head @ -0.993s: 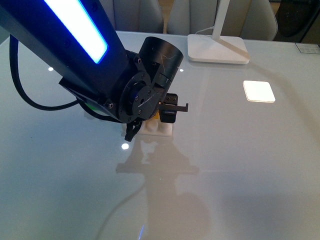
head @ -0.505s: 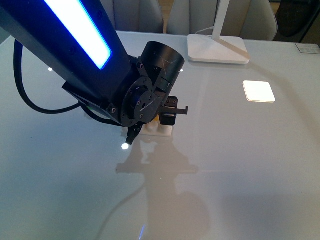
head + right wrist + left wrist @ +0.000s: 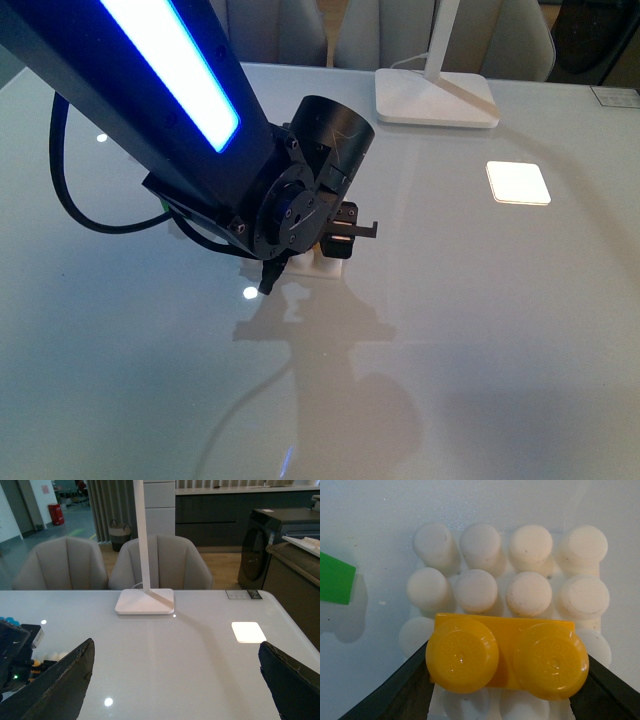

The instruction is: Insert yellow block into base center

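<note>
left pincer [image 3: 506, 690]: clenched on the yellow block [image 3: 506, 656], dark fingers [image 3: 395, 692] pressing both short ends; in front view arm comes in from upper left, pincer low over table centre-left.
yellow block: two studs up, level, held over the base [image 3: 530, 565], across its 3rd stud row counting from the far side in wrist view; can't tell if seated or just above the studs.
base: white 4x4 stud plate, flat on table [image 3: 480, 320]; in front view mostly hidden behind the wrist, only near-right corner shows [image 3: 325, 266].
green brick [image 3: 335, 577]: just beside base, not touching, only an end in view.
right pincer [image 3: 175, 690]: released, jaws wide apart, nothing between; up off table on right side, facing far edge.
lamp foot [image 3: 436, 97]: white, far side of table, well apart from base.
light patch [image 3: 518, 182]: bright square on table, right of centre.
chairs [image 3: 160, 560]: beige, beyond far edge.
</note>
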Tool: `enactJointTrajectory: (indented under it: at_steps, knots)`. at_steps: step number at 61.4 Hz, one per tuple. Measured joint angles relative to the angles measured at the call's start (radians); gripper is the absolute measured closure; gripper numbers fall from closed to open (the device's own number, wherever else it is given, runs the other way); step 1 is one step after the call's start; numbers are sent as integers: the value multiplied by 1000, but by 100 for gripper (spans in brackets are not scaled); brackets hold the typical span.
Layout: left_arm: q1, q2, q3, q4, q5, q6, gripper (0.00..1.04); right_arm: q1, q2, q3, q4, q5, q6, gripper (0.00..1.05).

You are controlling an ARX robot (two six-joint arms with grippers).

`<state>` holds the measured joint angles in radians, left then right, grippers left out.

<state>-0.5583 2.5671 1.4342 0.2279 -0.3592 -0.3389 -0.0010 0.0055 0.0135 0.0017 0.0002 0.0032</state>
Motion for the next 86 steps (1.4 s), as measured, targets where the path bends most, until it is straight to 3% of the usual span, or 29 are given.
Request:
enactJointTrajectory:
  at_steps: [66, 80, 86]
  knots:
    - [25, 6, -24, 51, 72, -43, 41, 0, 0, 0, 0, 0, 0, 9]
    - [39, -16, -55, 54, 83, -47, 6, 0, 0, 0, 0, 0, 0, 9]
    - [46, -28, -74, 56, 92, -49, 8, 0, 0, 0, 0, 0, 0, 9]
